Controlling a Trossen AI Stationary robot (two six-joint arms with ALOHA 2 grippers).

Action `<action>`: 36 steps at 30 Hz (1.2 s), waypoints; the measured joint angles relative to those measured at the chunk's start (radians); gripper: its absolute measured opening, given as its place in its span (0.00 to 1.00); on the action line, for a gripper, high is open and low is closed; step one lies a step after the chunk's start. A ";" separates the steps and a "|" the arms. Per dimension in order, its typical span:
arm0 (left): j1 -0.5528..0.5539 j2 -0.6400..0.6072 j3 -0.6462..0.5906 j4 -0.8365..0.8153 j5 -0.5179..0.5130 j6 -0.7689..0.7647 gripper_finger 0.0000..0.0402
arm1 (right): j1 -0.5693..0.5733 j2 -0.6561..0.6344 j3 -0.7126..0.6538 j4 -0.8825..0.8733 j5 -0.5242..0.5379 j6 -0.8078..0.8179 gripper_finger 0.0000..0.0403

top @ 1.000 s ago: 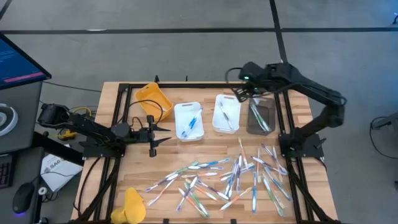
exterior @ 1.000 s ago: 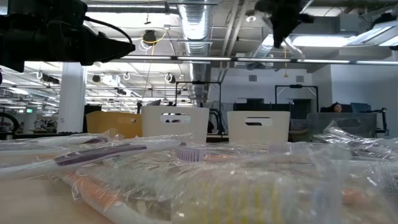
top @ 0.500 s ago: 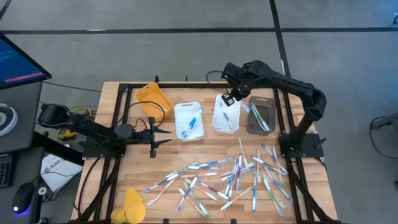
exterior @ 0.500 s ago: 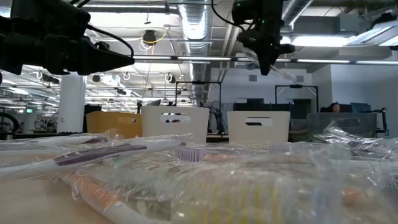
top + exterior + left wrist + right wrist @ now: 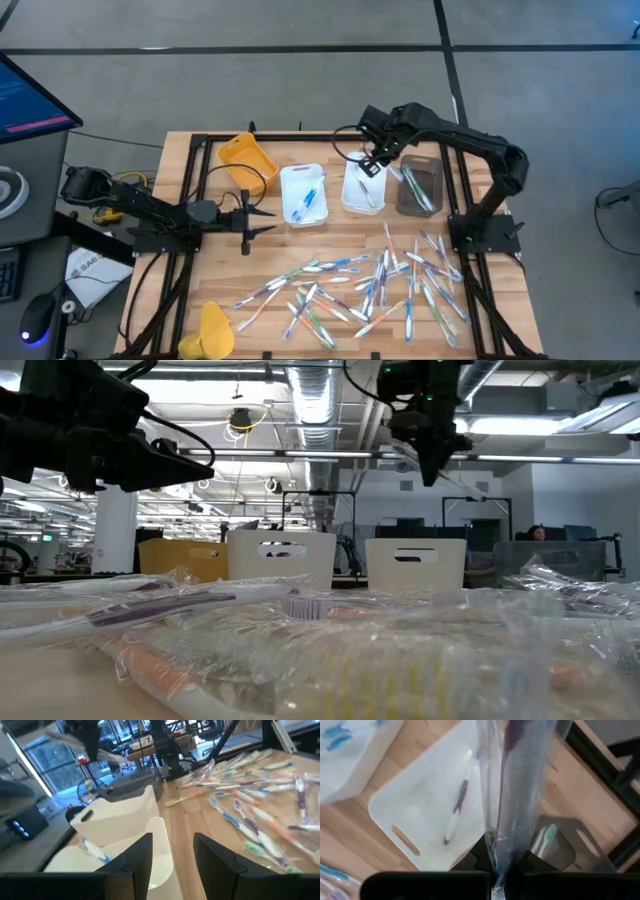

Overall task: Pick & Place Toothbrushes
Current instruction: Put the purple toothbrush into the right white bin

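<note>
Many wrapped toothbrushes [image 5: 370, 285] lie loose on the near half of the wooden table. My right gripper [image 5: 372, 160] hangs over the middle white tray [image 5: 352, 195], shut on one toothbrush [image 5: 517, 775] in a clear wrapper. A purple-and-white toothbrush [image 5: 456, 812] lies flat on that tray's floor. My left gripper [image 5: 250, 215] waits open at the table's left, pointing level toward the trays, with nothing between its fingers [image 5: 135, 862]. My right gripper pinches the wrapped toothbrush between its two fingers at one end [image 5: 496, 852]. The fingers point steeply down from above. The toothbrush runs on lengthwise beyond the fingertips, hanging clear above the white tray.
A row of trays stands at the far side: yellow [image 5: 247, 157], white with blue brushes [image 5: 303, 193], the middle white one, and a dark one [image 5: 420, 188] with green brushes. A yellow object [image 5: 213, 330] sits at the near left corner. A black frame rims the table.
My right gripper, still shut on the toothbrush, has moved from above the dark tray's far end toward the table's left and down, ending over the middle white tray. My left gripper has tipped slightly downward in place.
</note>
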 joint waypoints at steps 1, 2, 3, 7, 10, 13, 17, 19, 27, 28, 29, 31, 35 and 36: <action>0.000 0.000 0.000 0.000 0.000 -0.013 0.34 | 0.002 -0.028 -0.037 0.020 0.000 0.007 0.02; 0.000 0.000 0.000 0.000 0.001 -0.024 0.34 | 0.002 -0.057 -0.080 0.040 0.000 0.008 0.02; 0.000 0.000 0.000 -0.002 0.002 -0.028 0.34 | 0.003 -0.089 -0.126 0.069 -0.007 0.009 0.02; 0.000 0.000 0.000 -0.015 0.003 -0.046 0.34 | -0.003 -0.243 -0.318 0.236 -0.037 0.055 0.02; 0.000 0.000 0.000 -0.015 0.003 -0.058 0.34 | -0.030 -0.332 -0.431 0.383 -0.075 0.073 0.02; 0.000 0.000 0.000 -0.014 0.003 -0.058 0.34 | -0.047 -0.374 -0.470 0.492 -0.131 0.070 0.02; 0.000 0.000 0.000 -0.007 0.003 -0.058 0.34 | -0.042 -0.350 -0.442 0.529 -0.148 0.048 0.02; 0.000 0.000 0.000 0.006 0.003 -0.058 0.34 | -0.043 -0.323 -0.428 0.560 -0.148 0.040 0.02; 0.000 0.000 0.001 0.034 0.002 -0.053 0.34 | -0.025 -0.155 -0.425 0.566 -0.224 0.137 0.02; 0.000 0.000 0.001 0.034 0.001 -0.053 0.34 | -0.021 -0.136 -0.425 0.562 -0.227 0.146 0.02; 0.000 0.000 0.001 0.034 -0.001 -0.052 0.34 | -0.017 -0.120 -0.425 0.565 -0.231 0.156 0.02; 0.000 0.000 0.001 0.034 -0.001 -0.047 0.34 | -0.013 -0.088 -0.415 0.573 -0.244 0.172 0.02; 0.000 0.000 0.001 0.032 -0.001 -0.011 0.34 | -0.010 -0.041 -0.389 0.574 -0.248 0.218 0.02; 0.000 0.000 0.001 0.033 -0.001 -0.010 0.34 | -0.005 -0.030 -0.385 0.570 -0.248 0.234 0.02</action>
